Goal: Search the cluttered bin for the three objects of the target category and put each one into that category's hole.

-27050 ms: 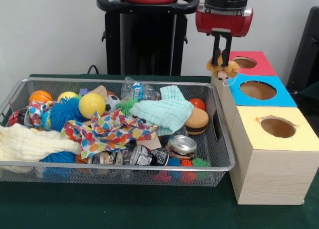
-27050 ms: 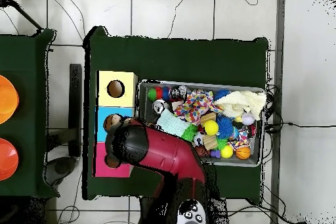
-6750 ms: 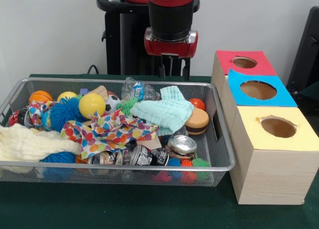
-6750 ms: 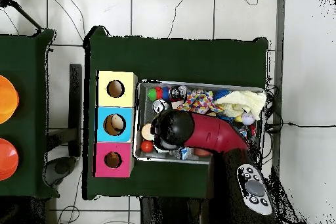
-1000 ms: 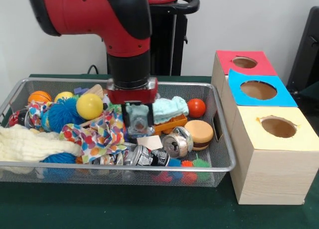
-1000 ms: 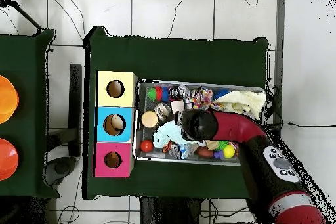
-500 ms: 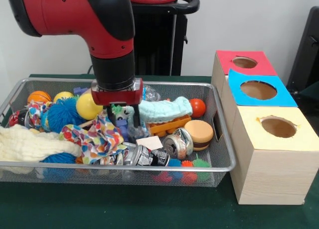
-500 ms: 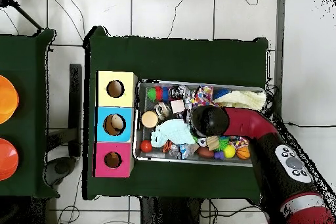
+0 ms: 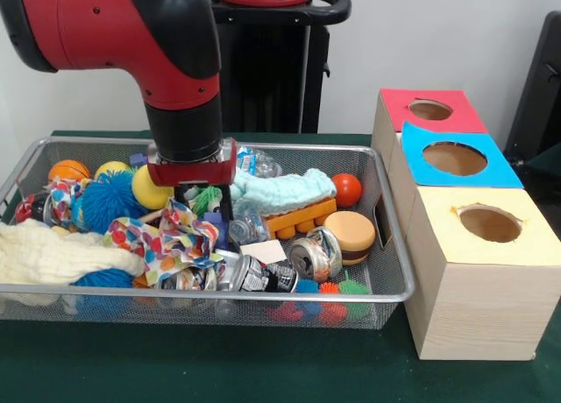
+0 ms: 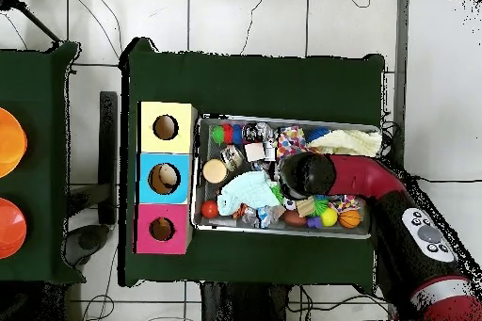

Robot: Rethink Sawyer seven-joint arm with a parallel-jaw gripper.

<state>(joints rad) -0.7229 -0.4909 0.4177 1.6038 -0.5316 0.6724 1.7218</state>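
Note:
My gripper (image 9: 204,208) is down inside the wire bin (image 9: 396,291), left of its middle. It stands open, with a green spiky toy (image 9: 207,196) between its fingers and nothing gripped. Just below it lies the colourful dotted cloth (image 9: 169,242), and a yellow ball (image 9: 145,189) is at its left. A mint cloth (image 9: 285,191) lies to its right over an orange block (image 9: 298,219). In the overhead view the arm's wrist (image 10: 306,174) hides the gripper. The red (image 9: 449,114), blue (image 9: 486,168) and yellow (image 9: 535,245) hole boxes stand right of the bin.
The bin also holds a red ball (image 9: 347,189), a burger toy (image 9: 350,232), cans (image 9: 311,252), a plastic bottle (image 9: 246,229), a blue spiky ball (image 9: 105,198), an orange ball (image 9: 70,169) and a cream cloth (image 9: 48,254). Something tan shows in the blue box's hole (image 10: 165,178).
The gripper has moved left across the bin, away from the boxes. The mint cloth that lay in the bin earlier now lies on the orange block.

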